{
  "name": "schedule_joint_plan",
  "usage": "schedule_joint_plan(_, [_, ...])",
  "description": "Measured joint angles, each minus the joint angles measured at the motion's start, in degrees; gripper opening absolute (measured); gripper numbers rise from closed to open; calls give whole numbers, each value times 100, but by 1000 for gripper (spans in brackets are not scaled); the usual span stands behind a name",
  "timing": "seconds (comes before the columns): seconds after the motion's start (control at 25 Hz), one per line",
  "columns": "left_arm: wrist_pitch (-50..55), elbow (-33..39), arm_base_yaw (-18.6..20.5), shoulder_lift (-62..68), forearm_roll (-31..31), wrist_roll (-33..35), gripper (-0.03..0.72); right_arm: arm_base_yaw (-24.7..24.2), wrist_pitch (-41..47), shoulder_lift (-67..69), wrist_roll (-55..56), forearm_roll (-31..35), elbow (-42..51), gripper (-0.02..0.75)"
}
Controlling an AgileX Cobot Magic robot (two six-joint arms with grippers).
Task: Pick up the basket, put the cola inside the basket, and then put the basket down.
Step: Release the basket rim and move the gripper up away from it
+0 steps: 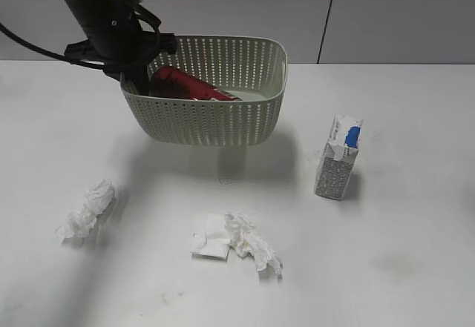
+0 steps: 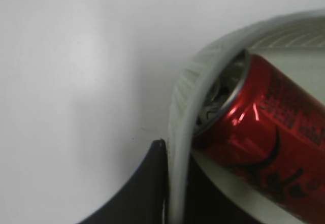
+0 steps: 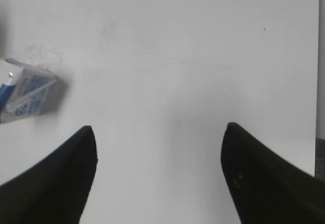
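Observation:
The pale green basket hangs tilted above the table at the back centre, its shadow on the table below. My left gripper is shut on the basket's left rim. The red cola can lies slanted inside the basket, against its left end. In the left wrist view the basket rim runs between my left gripper's fingers, and the cola can lies just inside with its silver top toward the rim. My right gripper is open and empty over bare table; it is out of the exterior view.
A white-grey-blue small carton stands right of the basket, and shows at the left edge of the right wrist view. Crumpled tissue lies front left. More tissue lies front centre. A grey wall stands behind the table.

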Motion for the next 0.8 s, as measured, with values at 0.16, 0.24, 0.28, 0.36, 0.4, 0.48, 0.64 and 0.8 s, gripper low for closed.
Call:
schedule_joint_plan(0.16, [0,0,0,0,-18,0,-20,-124,-198,-777,-190,28,888,594])
schedule_joint_plan(0.24, [0,0,0,0,-30,0,-20,-134,-364,-1256,-221,164,1375,593])
schedule_joint_plan(0.28, [0,0,0,0,-30,0,-20,-134,-449,-1467,-253,229,1584,593])
schedule_joint_plan(0.36, [0,0,0,0,-30,0,-20,-134,-661,-1966,-457,379,2109,593])
schedule_joint_plan(0.4, [0,0,0,0,-30,0,-20,-134,-775,-2218,-552,433,2336,593])
schedule_joint_plan(0.48, [0,0,0,0,-30,0,-20,-134,-955,-2674,-700,493,2887,593])
schedule_joint_plan(0.64, [0,0,0,0,-35,0,-20,-134,-1095,-3561,-771,512,3833,593])
schedule_joint_plan(0.8, [13,0,0,0,-53,-11,-20,-134,-1087,-4468,-778,519,4501,593])
